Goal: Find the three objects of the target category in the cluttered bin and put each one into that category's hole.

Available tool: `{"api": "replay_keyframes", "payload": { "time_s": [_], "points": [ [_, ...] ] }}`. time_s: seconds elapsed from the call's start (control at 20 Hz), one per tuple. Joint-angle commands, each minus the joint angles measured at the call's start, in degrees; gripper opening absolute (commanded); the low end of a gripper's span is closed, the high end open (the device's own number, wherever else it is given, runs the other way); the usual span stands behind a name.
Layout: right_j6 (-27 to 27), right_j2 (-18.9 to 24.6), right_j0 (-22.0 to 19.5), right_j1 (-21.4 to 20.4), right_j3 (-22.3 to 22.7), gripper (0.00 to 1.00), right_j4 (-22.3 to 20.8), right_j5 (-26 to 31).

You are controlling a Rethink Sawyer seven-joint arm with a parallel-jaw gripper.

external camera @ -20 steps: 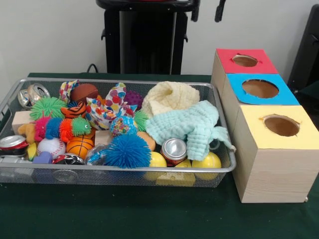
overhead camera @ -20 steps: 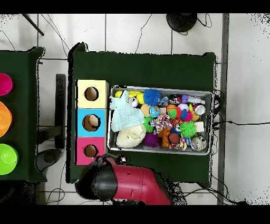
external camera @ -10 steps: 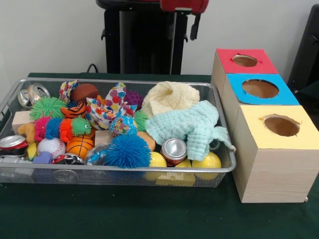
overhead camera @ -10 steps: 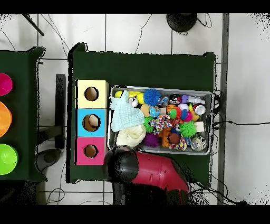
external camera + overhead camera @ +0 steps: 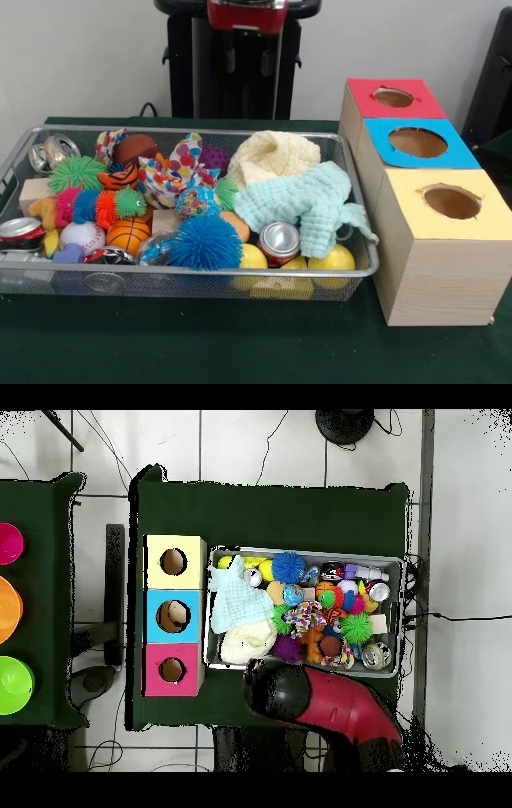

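Front view: the wire-mesh bin point(image 5: 356, 272) is packed to its rim with spiky balls, cans and knitted cloths point(image 5: 308, 200); the three wooden hole boxes point(image 5: 432, 264) stand just beside it. The pincer point(image 5: 246, 16) is visible, its fingers wide open.

Overhead view: the arm point(image 5: 320, 702) hangs over the bin's edge on the green worktop point(image 5: 270, 514).

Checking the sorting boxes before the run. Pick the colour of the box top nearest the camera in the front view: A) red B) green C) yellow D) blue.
C: in the front view the yellow-topped box stands closest, with the blue-topped box behind it and the red-topped box farthest back.
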Motion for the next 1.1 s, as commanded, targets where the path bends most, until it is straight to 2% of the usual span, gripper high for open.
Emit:
{"api": "replay_keyframes", "payload": {
  "time_s": [0.05,0.25,0.4,0.5,0.7,1.1],
  "points": [
    [-6.2,6.9,-7.6,1.1,0.2,1.00,-4.9,-4.0],
    [-8.5,8.7,-13.7,1.9,1.0,1.00,-8.1,-5.5],
    [-10.4,10.5,-18.8,3.6,0.2,1.00,-11.5,-6.3],
    [-10.3,11.4,-20.7,4.7,-0.9,1.00,-13.6,-6.7],
    [-7.8,12.7,-21.6,7.2,-2.8,1.00,-16.4,-7.0],
    [-0.4,12.0,-19.2,9.4,-1.8,1.00,-20.1,-10.7]
  ]
}}
